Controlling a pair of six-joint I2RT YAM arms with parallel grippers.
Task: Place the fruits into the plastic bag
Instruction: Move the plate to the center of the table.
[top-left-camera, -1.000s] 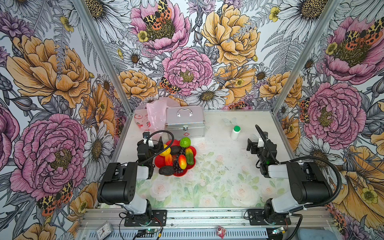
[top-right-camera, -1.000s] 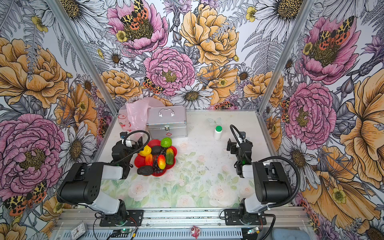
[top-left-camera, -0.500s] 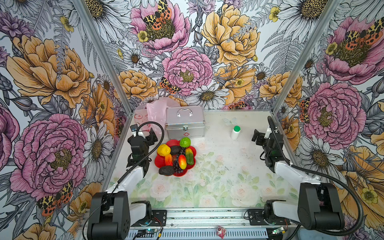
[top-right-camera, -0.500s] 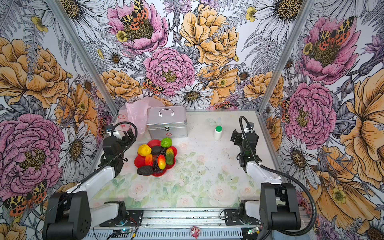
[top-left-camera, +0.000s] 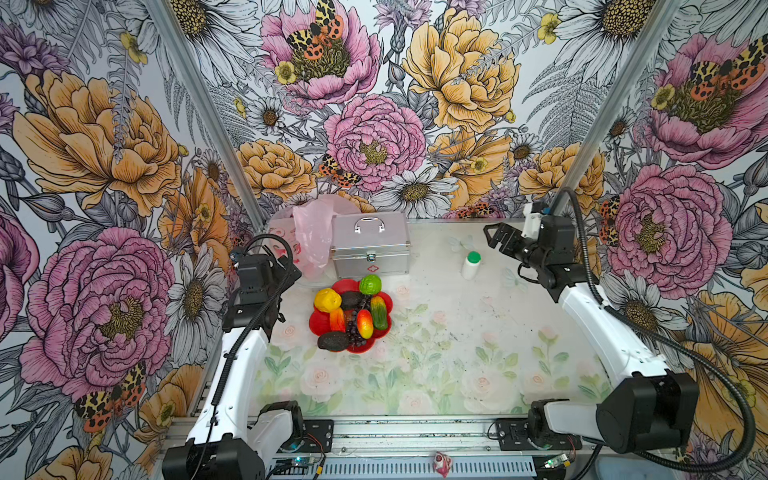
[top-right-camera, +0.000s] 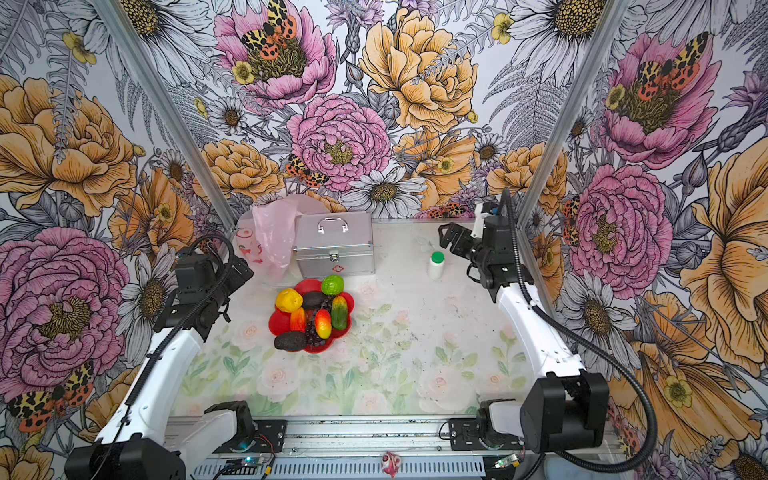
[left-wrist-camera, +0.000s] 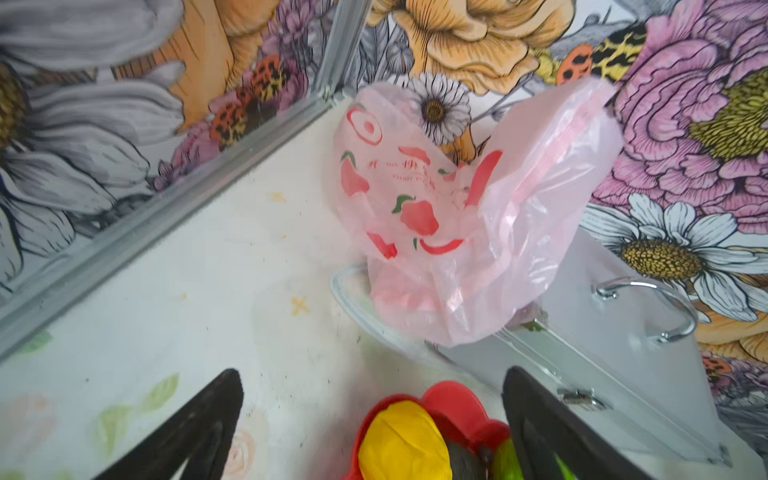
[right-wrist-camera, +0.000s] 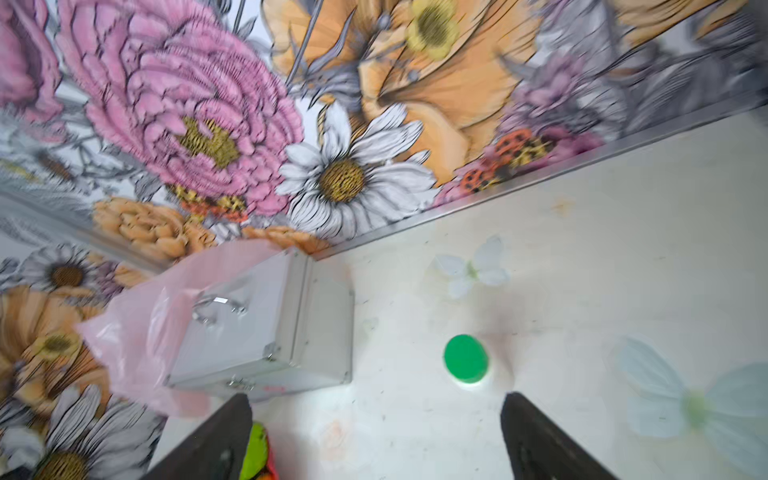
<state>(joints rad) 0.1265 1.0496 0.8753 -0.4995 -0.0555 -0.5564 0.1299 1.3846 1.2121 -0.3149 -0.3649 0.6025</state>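
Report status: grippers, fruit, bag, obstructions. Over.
Left gripper open, empty, facing the bag. Right gripper open, empty, near the bottle. Fruits piled on the plate, none visible in bag. Metal case touching the bag's side.

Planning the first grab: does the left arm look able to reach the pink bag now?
Likely yes: the open left gripper faces the plastic bag, only table between; the silver case stands beside it.

Bright even light, shadows faint, soft sheen on the boxy silver metal case (top-left-camera: 370, 245), top views crisp, right wrist view smeared with blur
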